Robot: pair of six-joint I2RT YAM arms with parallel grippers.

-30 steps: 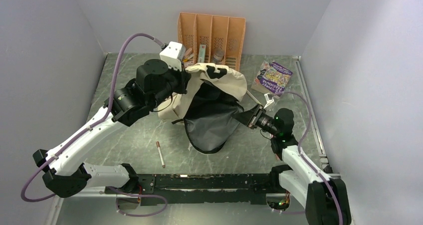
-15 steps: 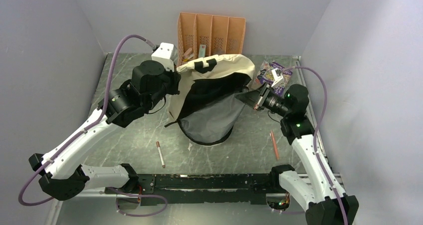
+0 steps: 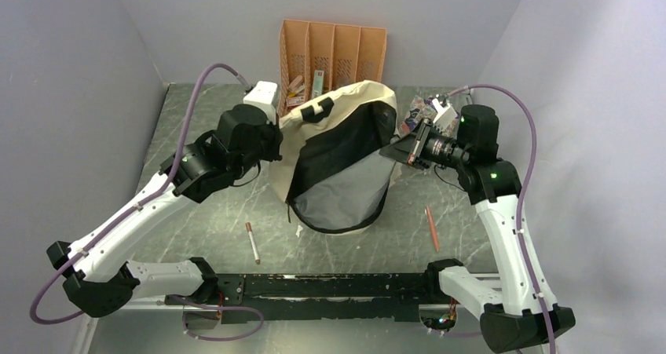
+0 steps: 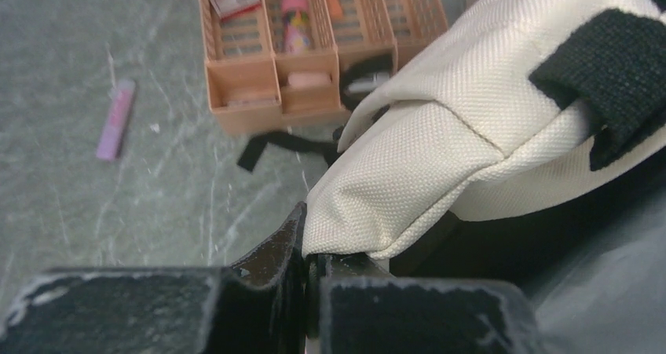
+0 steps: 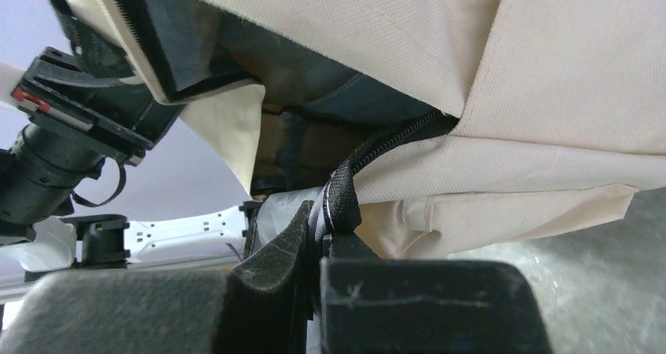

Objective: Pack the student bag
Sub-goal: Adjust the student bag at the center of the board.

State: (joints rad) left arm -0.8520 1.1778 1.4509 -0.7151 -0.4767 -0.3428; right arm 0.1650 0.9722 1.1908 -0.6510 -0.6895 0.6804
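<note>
1. Pinched tight in the left jaws: a cream fold at the rim of the student bag (image 4: 440, 158). Clamped in the right jaws: its black zipper trim (image 5: 385, 146).
2. Strung between both jaws, mouth gaping toward the near edge, grey lining showing.
3. Beyond the left jaws, close behind the bag: orange organiser (image 3: 334, 52). Beside it on the worktop (image 3: 204, 205): a pink marker (image 4: 116, 119) and a loose black strap (image 4: 271, 144).
4. Behind the right jaws: a book (image 3: 416, 112), mostly hidden by the wrist.
5. Below and nearward of the left jaws: a pen (image 3: 252, 242). Likewise under the right jaws: a pencil (image 3: 430, 228).
6. Open worktop left of the left jaws; little room between the right jaws and the right wall.
7. Against a second ago: bag raised, mouth wider; right jaws higher and farther back; pencil uncovered.
</note>
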